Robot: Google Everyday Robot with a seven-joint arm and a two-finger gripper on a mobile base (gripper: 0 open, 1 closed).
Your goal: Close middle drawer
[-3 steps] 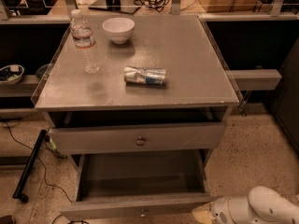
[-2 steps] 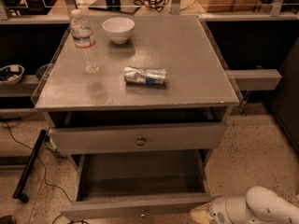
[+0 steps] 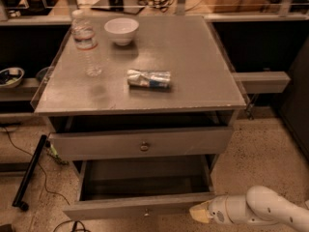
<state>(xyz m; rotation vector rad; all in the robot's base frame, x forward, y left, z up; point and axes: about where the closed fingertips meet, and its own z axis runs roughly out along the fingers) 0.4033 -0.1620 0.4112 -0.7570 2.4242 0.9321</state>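
The middle drawer is pulled far out of the grey cabinet, and its bare grey floor holds nothing. Its low flat front has a small knob at the centre. My gripper sits at the bottom right, its yellowish tip right at the right end of the drawer front, and I cannot tell whether it touches. The white arm runs off to the right behind it.
Above, a taller-fronted drawer with a brass knob stands slightly out. On the cabinet top are a water bottle, a white bowl and a crumpled can. A black pole and cables lie on the floor at left.
The gripper has crept slightly left and up toward the right end of the middle drawer's front. The drawer has moved slightly inward.
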